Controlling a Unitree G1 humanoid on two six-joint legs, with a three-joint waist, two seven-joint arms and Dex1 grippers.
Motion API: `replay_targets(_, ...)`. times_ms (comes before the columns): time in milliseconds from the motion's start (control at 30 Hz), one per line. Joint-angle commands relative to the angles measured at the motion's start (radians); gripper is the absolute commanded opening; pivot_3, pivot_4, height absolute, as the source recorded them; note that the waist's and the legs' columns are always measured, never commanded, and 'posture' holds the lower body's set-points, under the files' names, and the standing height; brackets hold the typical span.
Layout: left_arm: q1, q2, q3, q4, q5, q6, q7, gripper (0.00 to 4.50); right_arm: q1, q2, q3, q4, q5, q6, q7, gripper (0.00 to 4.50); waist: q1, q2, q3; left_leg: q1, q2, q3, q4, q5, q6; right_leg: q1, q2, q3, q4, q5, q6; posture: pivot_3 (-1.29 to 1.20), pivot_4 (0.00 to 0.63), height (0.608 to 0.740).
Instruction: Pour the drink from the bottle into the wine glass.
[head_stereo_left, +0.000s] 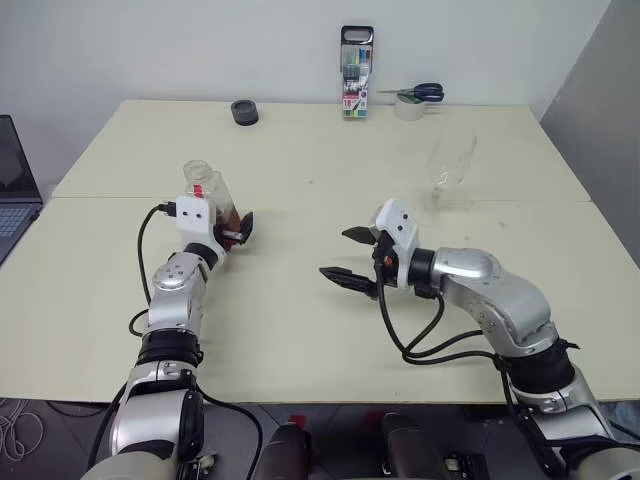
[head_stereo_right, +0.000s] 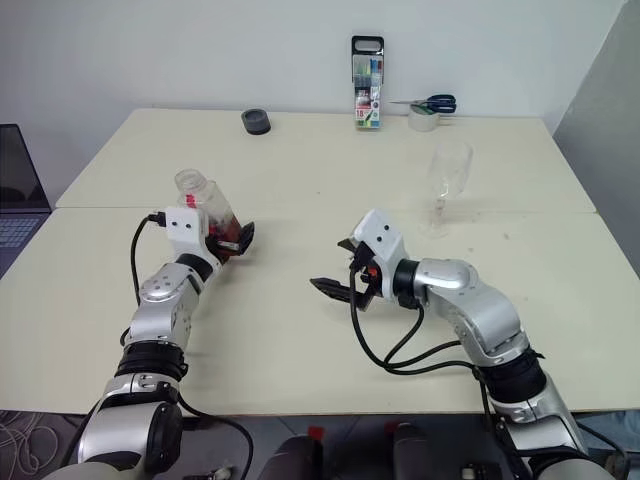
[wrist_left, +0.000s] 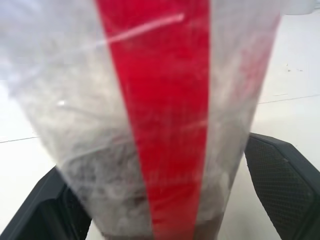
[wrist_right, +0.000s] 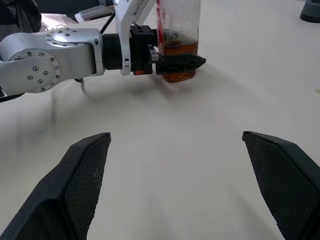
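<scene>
The bottle (head_stereo_left: 205, 185), clear plastic with a red label stripe (wrist_left: 165, 125), appears to stand on the left half of the cream table (head_stereo_left: 300, 330). The amber drink (wrist_right: 178, 50) lies in its bottom. My left gripper (head_stereo_left: 236, 225) reaches level around the bottle's lower part. Its jaws are wide, with one black finger (wrist_left: 285, 175) on each side, and I see no squeeze. The wine glass (head_stereo_left: 450, 160) stands upright at the far right and looks clear of liquid. My right gripper (head_stereo_left: 334, 253) hovers open in the middle, between bottle and glass, with nothing between its fingers.
At the table's far edge stand a marker-pen case (head_stereo_left: 356, 72), a tape roll (head_stereo_left: 407, 106) with scissors (head_stereo_left: 425, 92) on it, and a black round object (head_stereo_left: 244, 112). A laptop (head_stereo_left: 15, 190) sits off the left side.
</scene>
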Motion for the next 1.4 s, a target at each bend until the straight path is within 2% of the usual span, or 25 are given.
replay_targets(33,0.018,-0.001,0.021,-0.011,-0.008,-0.044,0.012,4.46,0.012,-0.015,0.002,-0.045,-0.021,-0.061,0.021,4.5,0.0,0.0,0.0,0.0,0.0,0.0,0.0,0.0,0.0,0.0,0.0,0.0,0.0,0.0,0.0,0.0,0.15,0.74)
replay_targets(367,0.118,0.002,0.048,-0.096,-0.021,-0.055,0.024,4.46,0.103,-0.056,0.011,-0.058,-0.122,-0.177,0.011,4.5,0.001,0.0,0.0,0.0,0.0,0.0,0.0,0.0,0.0,0.0,0.0,0.0,0.0,0.0,0.0,0.0,0.15,0.74)
replay_targets(600,0.332,0.029,0.037,-0.405,-0.049,0.018,-0.053,4.46,0.265,-0.057,-0.059,-0.146,-0.138,-0.208,-0.058,4.5,0.005,0.0,0.0,0.0,0.001,0.0,-0.001,0.0,0.0,0.0,0.0,0.001,-0.001,0.0,0.0,0.0,0.15,0.74)
replay_targets(733,0.473,0.054,0.014,-0.612,-0.096,0.085,-0.143,4.46,0.363,-0.049,-0.109,-0.204,-0.148,-0.197,-0.124,4.5,0.009,0.0,0.0,0.001,0.001,0.0,-0.001,-0.002,0.003,0.001,0.0,0.001,-0.001,0.0,0.0,0.0,0.15,0.74)
replay_targets(867,0.557,0.095,-0.029,-0.74,-0.144,0.144,-0.26,4.46,0.426,-0.011,-0.174,-0.203,-0.167,-0.19,-0.226,4.5,0.016,0.0,0.0,0.003,0.001,0.001,-0.001,-0.002,0.003,0.004,0.0,0.001,-0.003,0.0,0.0,0.0,0.15,0.74)
replay_targets(1067,0.469,0.147,-0.133,-0.79,-0.185,0.19,-0.432,4.46,0.376,0.093,-0.32,-0.066,-0.199,-0.215,-0.407,4.5,0.023,0.0,0.0,0.005,0.002,0.002,-0.001,-0.002,0.003,0.005,0.002,0.001,-0.002,0.0,0.0,0.0,0.15,0.74)
replay_targets(1267,0.28,0.243,-0.182,-0.753,-0.27,0.302,-0.657,4.46,0.234,0.111,-0.393,0.147,-0.191,-0.247,-0.446,4.5,0.015,0.0,0.0,0.005,0.002,0.002,-0.002,-0.002,0.003,0.005,0.003,0.002,-0.002,0.0,0.0,0.0,0.15,0.74)
replay_targets(1400,0.233,0.319,-0.221,-0.76,-0.285,0.326,-0.799,4.46,0.116,0.124,-0.39,0.339,-0.212,-0.343,-0.442,4.5,-0.005,0.002,0.0,0.006,0.003,0.003,-0.004,-0.002,0.003,0.005,0.004,0.003,-0.002,0.0,0.0,0.0,0.15,0.74)
